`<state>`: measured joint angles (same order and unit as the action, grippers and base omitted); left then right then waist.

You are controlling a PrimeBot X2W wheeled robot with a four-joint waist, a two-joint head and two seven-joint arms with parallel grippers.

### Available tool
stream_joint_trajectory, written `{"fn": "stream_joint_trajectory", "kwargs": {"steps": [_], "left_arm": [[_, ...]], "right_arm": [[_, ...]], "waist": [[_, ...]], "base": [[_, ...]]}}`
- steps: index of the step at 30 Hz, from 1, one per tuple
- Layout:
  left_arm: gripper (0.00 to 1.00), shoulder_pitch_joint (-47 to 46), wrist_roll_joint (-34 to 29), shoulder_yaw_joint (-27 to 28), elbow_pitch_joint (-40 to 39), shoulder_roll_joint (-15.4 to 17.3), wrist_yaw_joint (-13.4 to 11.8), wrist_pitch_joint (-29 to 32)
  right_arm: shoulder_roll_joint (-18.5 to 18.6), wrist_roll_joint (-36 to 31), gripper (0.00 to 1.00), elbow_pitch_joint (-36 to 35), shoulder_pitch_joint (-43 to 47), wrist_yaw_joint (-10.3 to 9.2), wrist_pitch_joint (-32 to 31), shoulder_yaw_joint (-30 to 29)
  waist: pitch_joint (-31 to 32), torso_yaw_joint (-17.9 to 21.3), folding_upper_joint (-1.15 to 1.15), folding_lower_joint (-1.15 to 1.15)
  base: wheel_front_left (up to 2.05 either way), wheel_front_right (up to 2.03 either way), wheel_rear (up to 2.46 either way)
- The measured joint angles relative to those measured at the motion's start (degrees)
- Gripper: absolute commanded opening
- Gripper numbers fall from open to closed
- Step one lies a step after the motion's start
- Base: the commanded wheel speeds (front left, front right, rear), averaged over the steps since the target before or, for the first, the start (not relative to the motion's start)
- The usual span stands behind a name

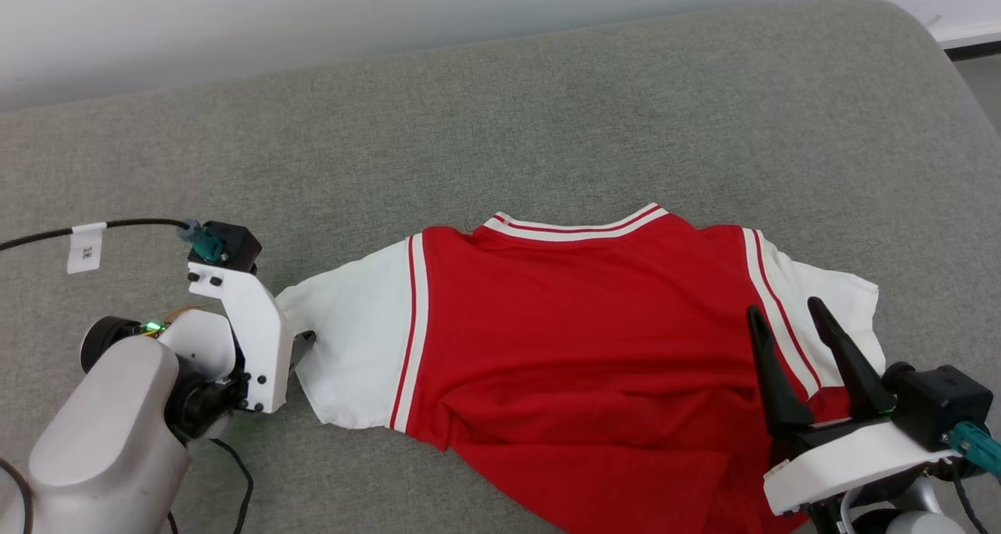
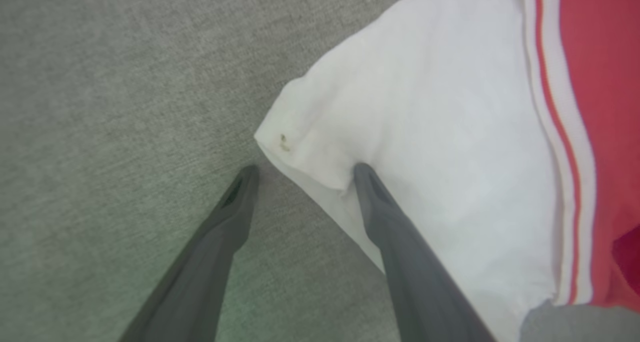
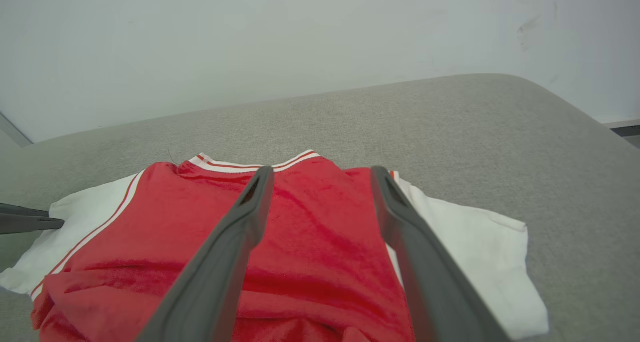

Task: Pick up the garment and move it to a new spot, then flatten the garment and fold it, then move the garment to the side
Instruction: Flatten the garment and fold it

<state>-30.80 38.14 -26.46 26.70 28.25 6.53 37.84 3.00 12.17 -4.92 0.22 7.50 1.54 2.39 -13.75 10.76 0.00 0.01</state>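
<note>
The garment [image 1: 563, 323] lies back side up on the grey cushion, a red body with white sleeves and a striped collar at the far edge; its lower part is rumpled and no letters show. My left gripper [image 1: 301, 342] is at the left sleeve. In the left wrist view the gripper [image 2: 306, 171] is open, one finger on the white sleeve [image 2: 440, 131], the other on bare cushion, with the sleeve's corner between them. My right gripper [image 1: 786, 311] hovers open over the garment's right shoulder seam; the right wrist view shows red cloth [image 3: 320, 242] between its spread fingers [image 3: 240, 232].
The grey upholstered cushion [image 1: 547, 112] reaches back to a pale wall and rounds off at the right, where floor [image 1: 981, 80] shows. A black cable with a white tag [image 1: 84, 249] runs in from the left to my left wrist.
</note>
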Motion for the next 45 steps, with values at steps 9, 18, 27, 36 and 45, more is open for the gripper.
{"fn": "stream_joint_trajectory", "kwargs": {"steps": [9, 18, 27, 36, 45], "left_arm": [[0.00, 1.07, 0.21, -1.38, -1.83, -1.56, -1.26, -1.22], [0.00, 6.16, -3.70, 0.14, -3.94, -3.49, -7.10, -16.35], [0.00, 7.98, -4.79, 0.79, -11.93, -4.38, -8.59, -23.17], [0.00, 7.57, -5.80, -0.23, -18.11, -4.94, -8.82, -23.85], [0.00, 5.83, -6.21, -0.47, -20.89, -4.67, -8.76, -23.98]], "right_arm": [[-0.02, 0.42, 1.00, 2.79, -0.48, 0.00, 0.51, -1.37], [0.65, 3.04, 1.00, 9.26, -0.96, 0.00, -5.14, -7.78], [8.69, 9.55, 1.00, 19.95, -7.59, 0.00, -20.39, -18.60], [12.03, 9.93, 1.00, 27.44, -17.18, 0.00, -38.10, -20.13], [11.59, 8.44, 1.00, 29.67, -21.51, -0.01, -47.73, -22.70]], "waist": [[0.07, 0.19, 0.00, 0.00], [4.20, -1.95, 0.00, 0.00], [4.88, -5.74, 0.00, -0.01], [0.51, -8.19, 0.00, 0.00], [-4.12, -10.33, 0.00, -0.01]], "base": [[0.00, 0.00, 0.00], [0.00, 0.00, 0.00], [0.00, 0.00, 0.00], [0.00, 0.00, 0.00], [0.00, 0.00, 0.00]]}}
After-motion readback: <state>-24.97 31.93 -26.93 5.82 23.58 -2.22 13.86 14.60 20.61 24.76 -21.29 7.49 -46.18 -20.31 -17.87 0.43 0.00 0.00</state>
